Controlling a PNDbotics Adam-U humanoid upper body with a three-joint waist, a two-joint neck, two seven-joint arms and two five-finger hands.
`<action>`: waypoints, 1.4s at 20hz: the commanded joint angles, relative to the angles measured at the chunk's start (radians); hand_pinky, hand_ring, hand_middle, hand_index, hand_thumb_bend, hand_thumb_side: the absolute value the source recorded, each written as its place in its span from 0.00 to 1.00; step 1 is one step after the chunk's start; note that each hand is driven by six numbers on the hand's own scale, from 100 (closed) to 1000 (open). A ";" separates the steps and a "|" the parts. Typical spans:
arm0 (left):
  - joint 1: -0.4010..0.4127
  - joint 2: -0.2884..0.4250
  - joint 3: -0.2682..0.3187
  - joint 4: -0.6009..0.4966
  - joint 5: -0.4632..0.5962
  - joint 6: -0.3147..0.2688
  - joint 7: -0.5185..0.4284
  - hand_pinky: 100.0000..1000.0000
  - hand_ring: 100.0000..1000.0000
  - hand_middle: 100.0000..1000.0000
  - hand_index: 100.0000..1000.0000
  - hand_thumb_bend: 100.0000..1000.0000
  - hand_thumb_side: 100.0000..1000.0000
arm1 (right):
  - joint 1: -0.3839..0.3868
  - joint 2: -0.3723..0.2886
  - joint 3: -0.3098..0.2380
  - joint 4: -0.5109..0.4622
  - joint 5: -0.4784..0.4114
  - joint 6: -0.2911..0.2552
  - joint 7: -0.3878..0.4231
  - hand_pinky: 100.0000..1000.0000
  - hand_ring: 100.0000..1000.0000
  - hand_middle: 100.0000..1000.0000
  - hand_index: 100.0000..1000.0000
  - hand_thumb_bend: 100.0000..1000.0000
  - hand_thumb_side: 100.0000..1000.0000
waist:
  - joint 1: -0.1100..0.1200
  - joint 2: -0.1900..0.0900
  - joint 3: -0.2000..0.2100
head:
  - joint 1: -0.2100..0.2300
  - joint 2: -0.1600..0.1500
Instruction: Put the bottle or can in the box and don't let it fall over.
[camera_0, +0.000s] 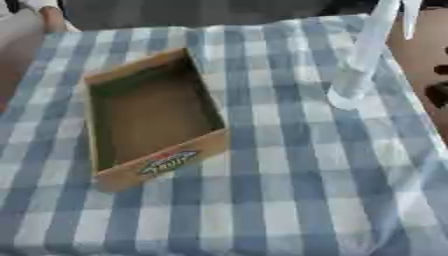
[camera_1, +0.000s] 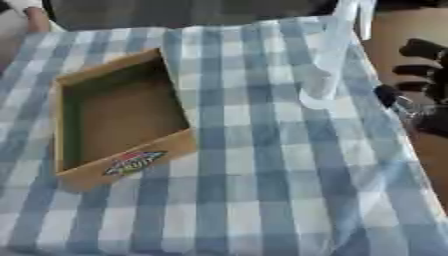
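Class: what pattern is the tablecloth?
Blue and white checks on the tablecloth, clearest in the left eye view.

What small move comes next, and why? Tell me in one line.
Probably move the right hand left toward the clear plastic bottle. The bottle is blurred and tilted at the far right of the blue-and-white checked cloth, and nothing grips it. The hand is open just beside it, and the brown cardboard box holds nothing yet.

Box (camera_0: 157, 170): matt brown cardboard, glossy printed label | bottle (camera_0: 363, 55): clear, smooth plastic | tablecloth (camera_0: 289, 190): soft woven blue-and-white checked cloth | right hand (camera_1: 424, 75): black, matt
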 joint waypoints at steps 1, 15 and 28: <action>-0.007 0.018 0.013 -0.019 0.001 -0.002 0.003 1.00 1.00 0.74 0.68 0.00 0.58 | -0.008 -0.017 -0.009 -0.004 0.002 -0.001 -0.001 0.79 0.85 0.99 0.81 0.32 0.12 | -0.004 -0.009 0.000 | -0.001 -0.004; -0.012 0.015 0.006 -0.020 0.002 0.001 0.000 1.00 1.00 0.74 0.68 0.00 0.58 | -0.113 -0.053 0.023 0.123 -0.011 -0.047 0.072 0.82 0.94 1.00 0.86 0.32 0.25 | 0.000 -0.008 0.012 | -0.024 -0.036; -0.032 0.009 0.001 -0.026 0.003 0.000 -0.009 1.00 1.00 0.74 0.68 0.00 0.58 | -0.223 -0.078 0.055 0.241 -0.066 -0.065 0.128 0.82 0.93 1.00 0.86 0.31 0.25 | -0.002 0.027 0.044 | -0.045 -0.062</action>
